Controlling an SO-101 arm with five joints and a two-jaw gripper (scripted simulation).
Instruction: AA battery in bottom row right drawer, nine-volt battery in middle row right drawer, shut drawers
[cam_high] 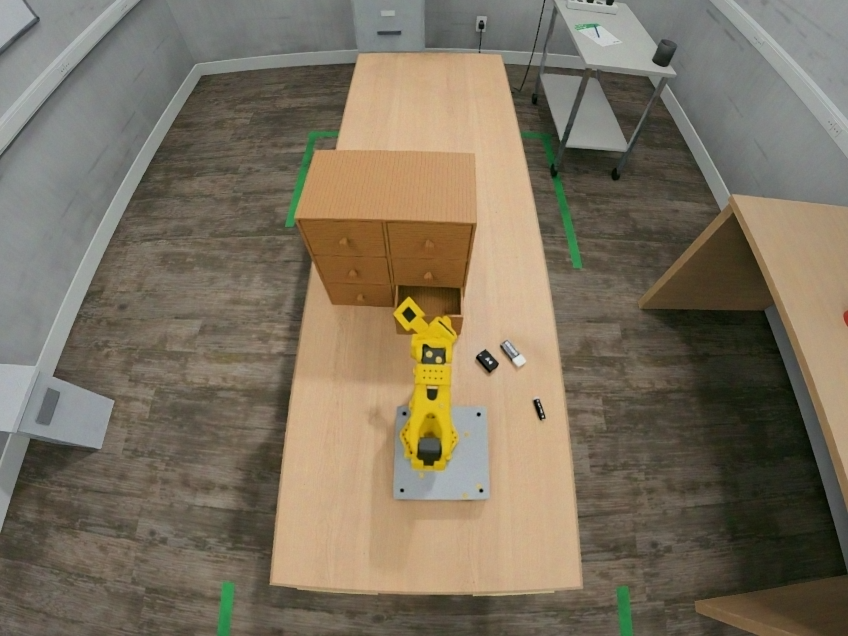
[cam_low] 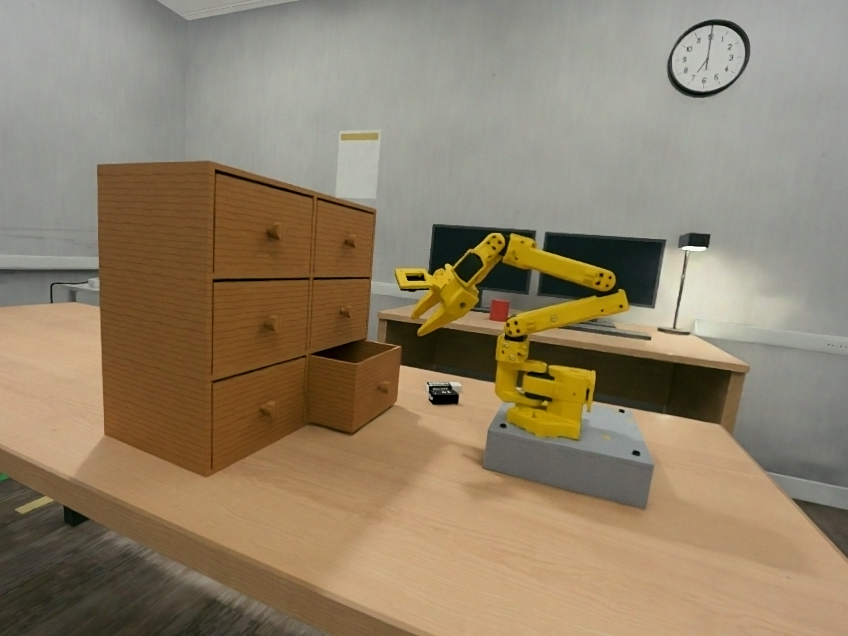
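The wooden chest (cam_high: 387,184) (cam_low: 157,294) has its bottom-row right drawer (cam_high: 438,299) (cam_low: 342,393) pulled out, and the drawer looks empty; all other drawers are shut. The thin black AA battery (cam_high: 539,408) lies on the table to the right of the robot base; it is hidden in the exterior view. The black nine-volt battery (cam_high: 487,360) (cam_low: 442,393) lies right of the open drawer. My gripper (cam_high: 443,324) (cam_low: 426,320) hangs in the air above the open drawer's front. Its fingers are slightly apart and hold nothing.
A small silver and white object (cam_high: 513,353) (cam_low: 455,385) lies just beside the nine-volt battery. The arm stands on a grey base plate (cam_high: 472,472) (cam_low: 568,465). The table's right edge is close to the AA battery.
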